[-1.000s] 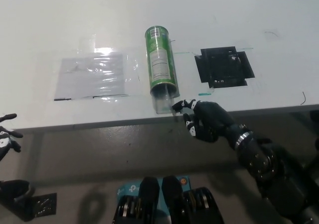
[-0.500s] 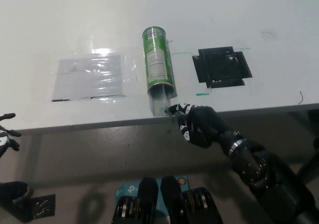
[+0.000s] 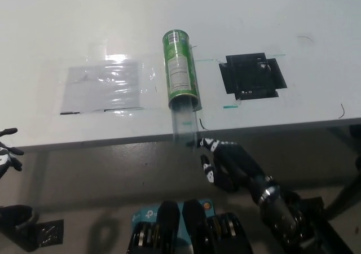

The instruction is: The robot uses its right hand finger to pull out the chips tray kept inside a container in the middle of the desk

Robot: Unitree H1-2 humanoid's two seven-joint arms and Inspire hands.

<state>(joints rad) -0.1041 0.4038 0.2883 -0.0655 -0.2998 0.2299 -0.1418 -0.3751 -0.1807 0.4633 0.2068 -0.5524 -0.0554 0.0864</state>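
I see the green chips container (image 3: 181, 69) lying on its side near the middle of the desk (image 3: 282, 17), its closed end toward the far edge and its open mouth pointing at the near edge. The clear chips tray (image 3: 184, 124) sticks out of that mouth and reaches over the near edge of the desk — its outer end hangs past the rim.

My right hand (image 3: 225, 162) is below and in front of the near edge, with one finger stretched up to the tray's outer end and the others curled in; I cannot tell whether the fingertip is hooked on the tray or only touching it. The hand is not clamped around anything.

Left of the container a sheet of clear plastic (image 3: 104, 84) lies flat on the desk, shining under the light, just beside the can. Right of it a patch of black tape (image 3: 252, 76) is stuck to the surface, and a small green mark (image 3: 229, 106) sits between tape and near edge. Nothing lies across the tray's line to the edge.

My left hand (image 3: 8, 154) rests at the lower left, off the desk, fingers apart.
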